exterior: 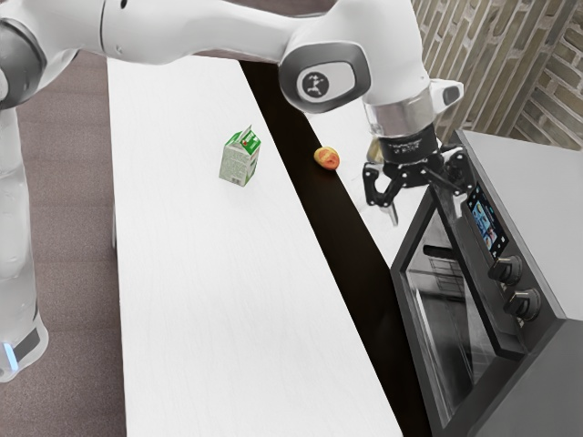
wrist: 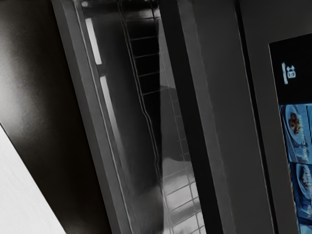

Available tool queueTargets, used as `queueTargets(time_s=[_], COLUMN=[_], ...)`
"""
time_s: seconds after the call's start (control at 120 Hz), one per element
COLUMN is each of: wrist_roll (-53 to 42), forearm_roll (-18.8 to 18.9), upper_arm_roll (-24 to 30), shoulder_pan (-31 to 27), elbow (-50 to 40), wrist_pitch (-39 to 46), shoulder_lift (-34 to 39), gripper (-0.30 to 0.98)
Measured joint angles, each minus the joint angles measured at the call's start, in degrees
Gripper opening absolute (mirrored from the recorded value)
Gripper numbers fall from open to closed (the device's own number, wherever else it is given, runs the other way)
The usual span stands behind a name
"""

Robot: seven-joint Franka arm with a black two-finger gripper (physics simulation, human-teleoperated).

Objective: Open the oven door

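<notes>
My gripper (exterior: 426,202) stands open above the upper end of the oven (exterior: 557,232), in front of the control panel, with nothing seen between its fingers. The oven door (exterior: 446,323) has a dark frame around a glass pane, and a wire rack shows through it. In the wrist view, the door's glass (wrist: 136,126) runs slantwise below my hand, beside a dark strip (wrist: 183,97) and the lit display (wrist: 298,134). Whether the door stands slightly ajar, I cannot tell.
A green-and-white carton (exterior: 239,162) stands on the white table (exterior: 228,300). A reddish-yellow fruit (exterior: 326,158) lies near the dark band beside the table. Two knobs, the lower one (exterior: 523,304), stick out below the display.
</notes>
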State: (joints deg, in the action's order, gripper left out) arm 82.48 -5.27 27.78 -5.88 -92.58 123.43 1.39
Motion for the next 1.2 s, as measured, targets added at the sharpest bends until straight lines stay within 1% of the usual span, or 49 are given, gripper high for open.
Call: queueTargets(time_s=[0.375, 0.783, 0.925, 1.075, 1.2], wrist_roll=[-1.67, -2.72, -2.99, -3.26, -3.43], forearm_roll=[0.05, -0.9, -1.48, -3.25, -4.44], upper_arm_roll=[-0.06, -1.22, -1.51, -1.99, -2.04], shoulder_pan=[-1.63, 0.27, -0.05, -0.51, -0.59], elbow=[0.98, 0.31, 0.28, -2.67, -3.97], wrist_pitch=[0.89, 1.4, 1.45, 1.45, 1.46], shoulder_lift=[-3.11, -5.74, -6.68, -3.17, -2.27], gripper=[0.69, 0.69, 0.69, 0.69, 0.69])
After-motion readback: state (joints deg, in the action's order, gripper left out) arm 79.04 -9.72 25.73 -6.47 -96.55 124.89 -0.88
